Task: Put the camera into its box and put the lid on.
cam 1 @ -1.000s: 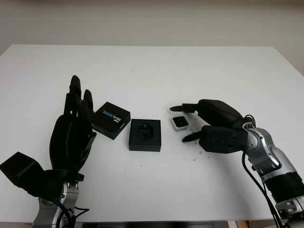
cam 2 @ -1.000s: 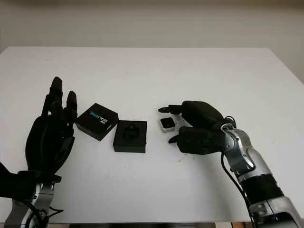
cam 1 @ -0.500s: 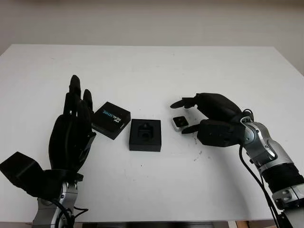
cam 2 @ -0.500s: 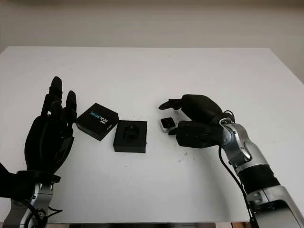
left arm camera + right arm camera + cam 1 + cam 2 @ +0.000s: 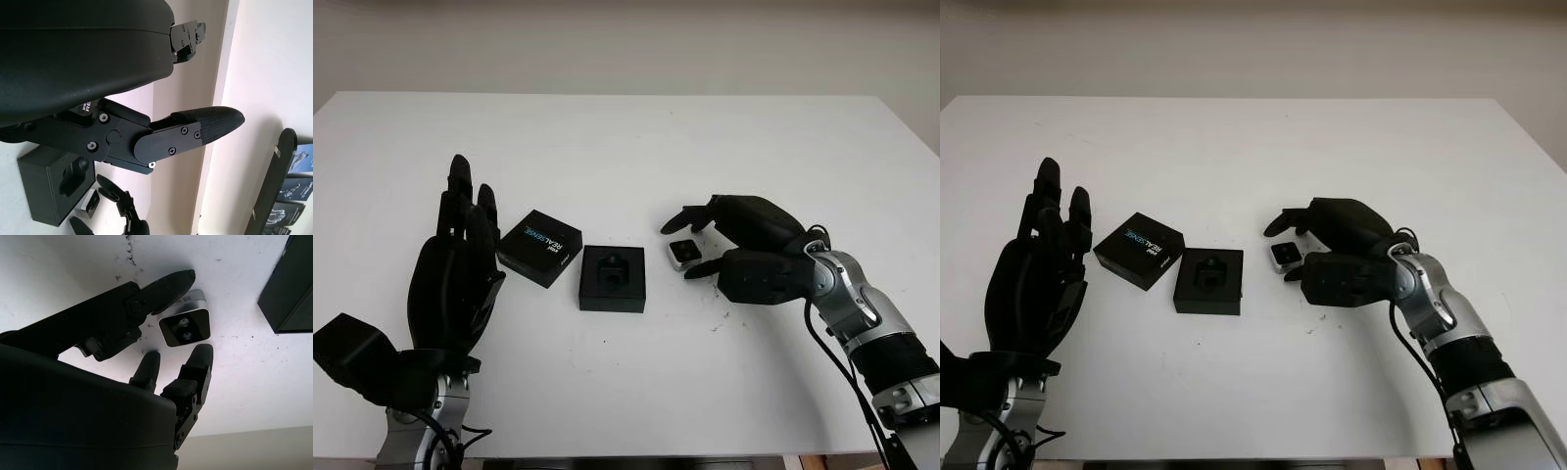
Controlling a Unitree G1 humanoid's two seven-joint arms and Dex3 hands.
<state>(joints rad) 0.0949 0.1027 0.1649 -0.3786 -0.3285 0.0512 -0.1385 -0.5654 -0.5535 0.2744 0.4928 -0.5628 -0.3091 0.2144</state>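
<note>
Camera [image 5: 683, 253] on white table [image 5: 626, 147], lens face up, just right of open black box [image 5: 612, 278]; lid [image 5: 541, 247] with printed logo lying flat just left of box, touching or nearly touching box corner. Right hand [image 5: 729, 245] arched over camera, fingers partly curled around it, not yet closed — thumb tip on near side, two fingertips on far side, nothing held. Left hand [image 5: 455, 279] raised upright at left of lid, open, holding nothing, idle. Step in hand, by judgement: pinching camera for transfer to box. For a clean grasp: bring thumb and opposing fingers onto opposite flat sides of the silver body, keep tips low near table so small body does not squirt out, close evenly, lift straight up before moving left toward moulded recess of box; keep lens orientation matched to recess. Risk: camera sliding on smooth table if one side touches first. Right wrist view gives what head views cannot — thumb [image 5: 166, 286] touching or almost touching silver edge of camera [image 5: 185, 326], two fingertips [image 5: 198, 357] near opposite edge with small gap, twin lens openings visible. Left wrist view adds box recess [image 5: 73, 178] seen from low side angle, camera beyond it.
</note>
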